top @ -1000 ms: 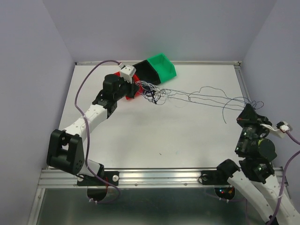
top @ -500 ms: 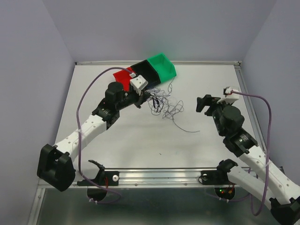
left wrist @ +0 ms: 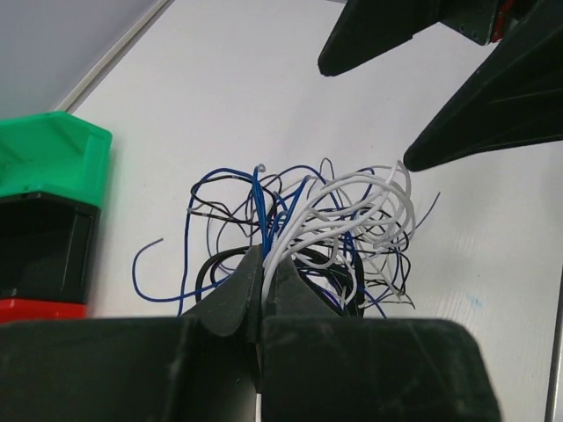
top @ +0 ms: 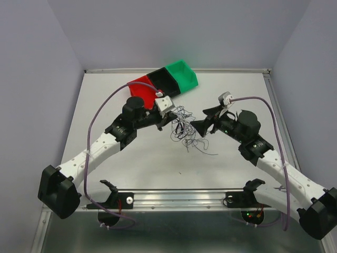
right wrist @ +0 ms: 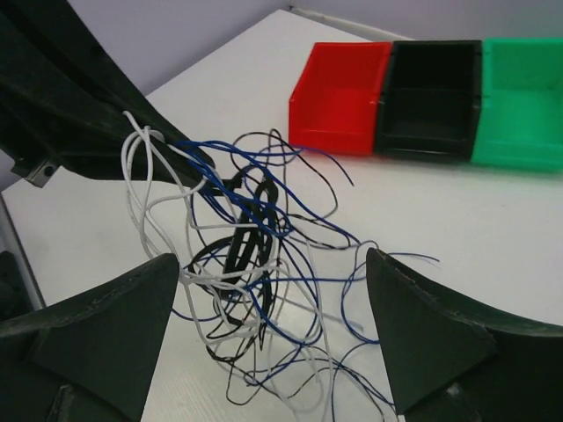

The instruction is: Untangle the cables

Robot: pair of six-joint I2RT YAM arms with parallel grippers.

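Left gripper (left wrist: 265, 268) is out over the middle of the table (top: 242, 89), jaws pressed together and pinching strands right at the tips. White ones and dark blue ones run up out of the nip, plain as day in the left wrist view. The cables (top: 184, 133) sit in one loose knot between the two arms. The white loops bunch on the side toward the right arm, and the blue and black loops spill the other way. In the right wrist view the bundle hangs from the left gripper's tips, the upper part looking raised off the surface and the lower loops down on the white tabletop. One dark end trails out of the knot toward the near edge, all on its own.

Right gripper (right wrist: 271, 264) faces the knot from the opposite side, jaws spread wide, one finger (right wrist: 106, 325) on each flank of the tangle and nothing clamped between them. Whether either finger brushes a strand, cannot tell. The two grippers are near each other, tips pointing at one another across the wires.

At the far side of the table stand the red bin (right wrist: 341, 97), the black bin (right wrist: 431, 92) and the green bin (right wrist: 519, 97), side by side and touching, open mouths turned toward the arms. The knot lies just in front of them, nearest the black one, apart from all three
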